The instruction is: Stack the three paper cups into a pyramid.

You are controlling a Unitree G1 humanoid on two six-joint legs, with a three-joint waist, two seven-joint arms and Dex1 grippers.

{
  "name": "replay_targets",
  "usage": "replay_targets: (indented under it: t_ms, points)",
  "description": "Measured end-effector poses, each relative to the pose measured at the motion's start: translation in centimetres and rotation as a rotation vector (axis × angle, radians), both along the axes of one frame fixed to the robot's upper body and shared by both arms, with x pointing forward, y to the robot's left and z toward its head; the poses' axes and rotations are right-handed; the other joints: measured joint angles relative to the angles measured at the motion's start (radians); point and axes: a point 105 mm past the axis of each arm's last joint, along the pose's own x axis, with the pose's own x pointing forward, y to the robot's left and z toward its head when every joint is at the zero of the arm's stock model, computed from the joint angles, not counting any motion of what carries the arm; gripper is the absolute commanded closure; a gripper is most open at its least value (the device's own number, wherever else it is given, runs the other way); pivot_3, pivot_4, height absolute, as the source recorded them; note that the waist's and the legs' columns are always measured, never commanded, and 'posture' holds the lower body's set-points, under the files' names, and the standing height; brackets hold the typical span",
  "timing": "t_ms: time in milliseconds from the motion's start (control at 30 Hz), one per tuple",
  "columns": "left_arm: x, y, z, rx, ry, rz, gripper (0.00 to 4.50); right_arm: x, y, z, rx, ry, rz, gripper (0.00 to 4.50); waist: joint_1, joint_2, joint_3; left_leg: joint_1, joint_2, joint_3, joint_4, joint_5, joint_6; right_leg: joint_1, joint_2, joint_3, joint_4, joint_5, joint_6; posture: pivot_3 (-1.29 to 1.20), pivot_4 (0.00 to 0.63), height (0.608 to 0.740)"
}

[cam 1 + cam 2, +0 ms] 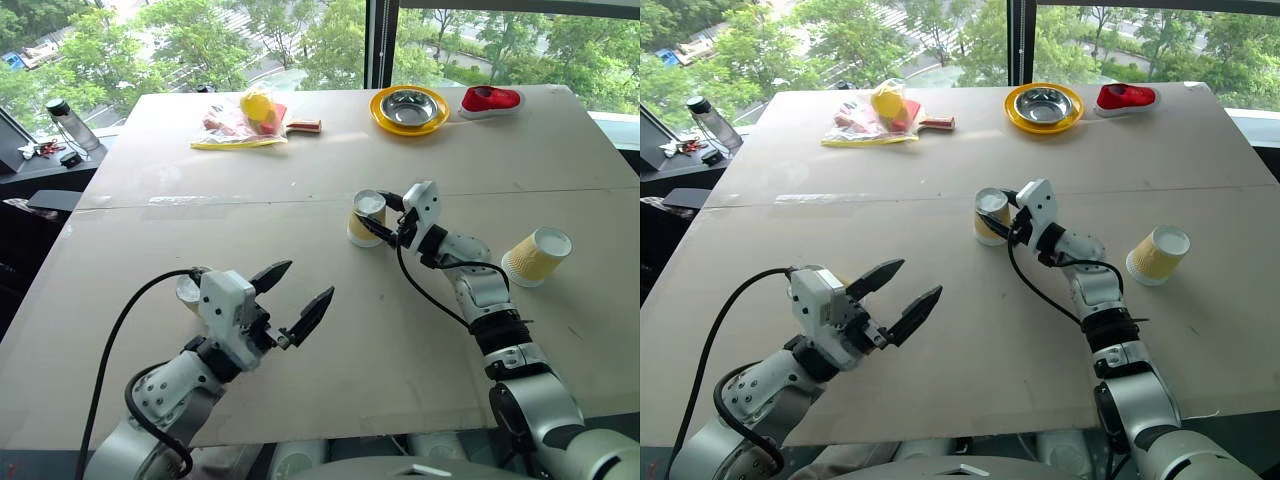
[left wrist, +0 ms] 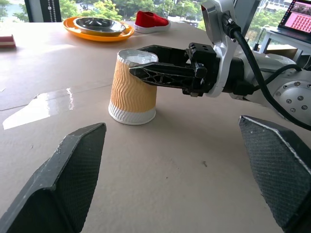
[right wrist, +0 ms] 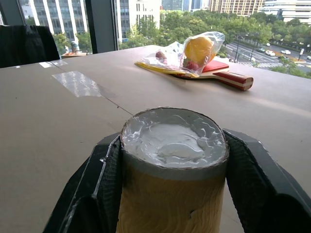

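Table (image 1: 300, 330) of pale board carries all three cups, well apart from one another. Largest in the matter is the right gripper (image 1: 383, 226), reaching level across the middle of the table with its two black fingers on either side of an upside-down cup (image 1: 366, 220); the cup stands with its long axis upright, white rim on the board, and sits directly between the fingers, which look pressed to its ribbed wall just below the base. I judge that a grip, though whether it is firm I cannot tell. A second cup (image 1: 537, 256) stands upside down near the right arm's outer side, mouth down on the board. The left gripper (image 1: 290, 300) hangs near the table's front, fingers spread wide and holding nothing. A third cup (image 1: 188, 289) peeks out just behind it, nearest the left arm.
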Motion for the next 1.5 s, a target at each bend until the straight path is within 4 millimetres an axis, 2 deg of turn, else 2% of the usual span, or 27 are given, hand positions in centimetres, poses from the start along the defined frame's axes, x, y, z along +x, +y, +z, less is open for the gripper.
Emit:
replay_targets:
  t_ms: [33, 167, 267, 400, 467, 567, 700, 733, 767, 800, 867, 1033, 1167, 1500]
  points:
    - [0.1, 0.2, 0.1, 0.003, -0.004, 0.007, 0.0, -0.1, 0.1, 0.0, 0.005, 0.001, 0.009, 0.04, 0.0, 0.0, 0.0, 0.0, 0.0, 0.0, 0.0, 0.0, 0.0, 0.0, 0.0, 0.0, 0.0, 0.0, 0.0, 0.0, 0.15, 0.74]
    - [0.2, 0.1, 0.4, 0.0, -0.018, -0.002, 0.0, -0.2, 0.0, 0.4, 0.029, -0.008, 0.009, 0.04, 0.001, 0.0, 0.0, 0.0, 0.0, 0.0, 0.0, 0.0, 0.0, 0.0, 0.0, 0.0, 0.0, 0.0, 0.0, 0.0, 0.15, 0.74]
    - [0.0, -0.3, 0.7, -0.012, -0.043, -0.029, 0.0, -0.9, -0.8, 0.8, 0.058, -0.045, -0.008, 0.04, 0.003, 0.0, 0.0, -0.001, 0.0, 0.0, 0.0, 0.0, 0.0, 0.0, -0.001, -0.001, -0.001, 0.0, 0.0, 0.0, 0.15, 0.74]
    - [0.4, -1.5, 1.3, -0.032, -0.073, -0.095, 0.0, -2.4, -2.8, 0.2, 0.016, -0.075, -0.036, 0.04, 0.01, 0.001, 0.001, -0.002, -0.001, -0.001, 0.0, 0.0, 0.0, -0.001, -0.002, -0.001, -0.001, 0.0, 0.0, 0.0, 0.15, 0.74]
    - [1.2, -2.2, 1.8, -0.043, -0.092, -0.131, 0.0, -3.0, -4.3, 0.7, -0.011, -0.111, -0.081, 0.04, 0.015, 0.002, 0.001, -0.002, -0.002, -0.001, 0.0, 0.001, -0.001, -0.001, -0.002, -0.001, -0.001, 0.0, 0.0, 0.0, 0.15, 0.74]
    - [2.6, -4.0, 2.8, -0.068, -0.11, -0.223, 0.0, -4.8, -7.2, 3.2, -0.024, -0.211, -0.187, 0.04, 0.019, 0.001, 0.001, -0.003, -0.002, -0.001, 0.001, 0.001, -0.001, -0.001, -0.001, -0.001, -0.001, 0.0, 0.0, 0.0, 0.15, 0.74]
    - [3.5, -5.7, 3.1, -0.055, -0.092, -0.322, 0.0, -7.2, -11.3, 4.1, -0.022, -0.231, -0.373, 0.04, 0.028, 0.001, 0.001, -0.01, -0.001, -0.002, 0.001, 0.002, -0.002, -0.007, 0.001, -0.001, 0.0, 0.0, 0.001, 0.0, 0.15, 0.74]
    - [3.6, -6.0, 3.0, -0.052, -0.085, -0.338, 0.0, -7.6, -12.1, 4.1, -0.012, -0.224, -0.416, 0.04, 0.027, 0.001, 0.001, -0.011, -0.001, -0.002, 0.002, 0.002, -0.003, -0.009, 0.001, -0.001, 0.0, 0.0, 0.001, 0.0, 0.15, 0.74]
    - [3.9, -6.7, 3.0, -0.039, -0.073, -0.374, 0.0, -8.5, -14.0, 4.0, 0.0, -0.212, -0.506, 0.04, 0.03, 0.001, 0.001, -0.012, -0.001, -0.002, 0.002, 0.002, -0.003, -0.009, 0.001, -0.001, 0.001, 0.0, 0.001, 0.0, 0.15, 0.74]
    - [3.9, -6.7, 3.1, -0.036, -0.074, -0.378, 0.0, -8.7, -14.4, 4.0, 0.0, -0.209, -0.528, 0.04, 0.03, 0.001, 0.0, -0.012, -0.001, -0.002, 0.002, 0.002, -0.003, -0.009, 0.001, -0.001, 0.0, 0.0, 0.001, 0.0, 0.15, 0.74]
    - [4.1, -7.6, 3.4, -0.008, -0.073, -0.435, 0.0, -10.1, -17.2, 3.2, -0.023, -0.179, -0.661, 0.04, 0.032, 0.001, 0.0, -0.012, -0.001, -0.002, 0.002, 0.002, -0.003, -0.009, 0.001, 0.0, 0.0, 0.0, 0.001, 0.0, 0.15, 0.74]
    - [4.1, -8.0, 3.7, 0.032, -0.073, -0.503, 0.0, -12.0, -21.4, 1.4, -0.102, -0.141, -0.904, 0.04, 0.024, 0.002, 0.0, -0.01, -0.002, 0.0, 0.002, 0.002, -0.003, -0.009, 0.003, 0.002, 0.001, 0.0, 0.001, 0.0, 0.15, 0.74]
    - [3.9, -8.1, 3.3, 0.05, -0.058, -0.53, 0.0, -12.0, -22.1, 1.1, -0.076, -0.132, -0.986, 0.04, 0.025, 0.003, -0.001, -0.01, -0.001, 0.0, 0.002, 0.002, -0.003, -0.009, 0.004, 0.002, 0.001, 0.0, 0.001, 0.0, 0.15, 0.74]
    - [4.0, -8.1, 3.3, 0.047, -0.054, -0.525, 0.0, -10.6, -22.5, -0.3, 0.006, -0.033, -1.011, 0.04, 0.029, 0.003, -0.001, -0.011, -0.001, -0.001, 0.002, 0.005, -0.007, -0.009, 0.003, 0.001, 0.001, 0.0, 0.001, 0.0, 0.15, 0.74]
